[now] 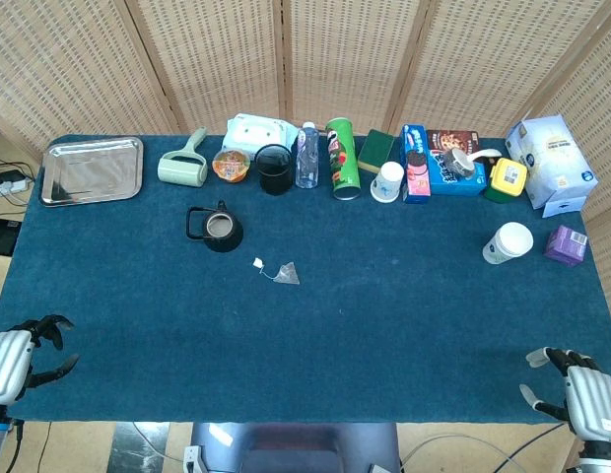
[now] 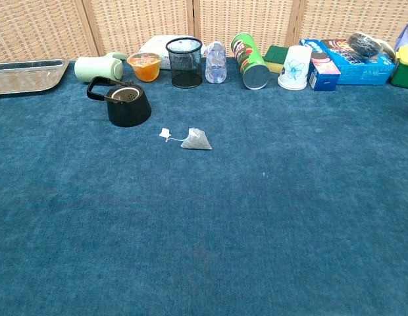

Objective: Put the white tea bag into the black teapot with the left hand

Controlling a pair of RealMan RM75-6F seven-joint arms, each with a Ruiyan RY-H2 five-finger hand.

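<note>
Head view: left hand (image 1: pixel 20 360) empty, fingers apart, at near desk (image 1: pixel 384 335) edge | white tea bag (image 1: pixel 287 274) lies just beside black teapot (image 1: pixel 221 229), not touching | tip: pinch the pouch itself, lift clear, drop through the open top

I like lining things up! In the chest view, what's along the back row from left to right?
Metal tray → green roller → orange cup → black mesh cup → water bottle → green can → white paper cup → blue box.
</note>
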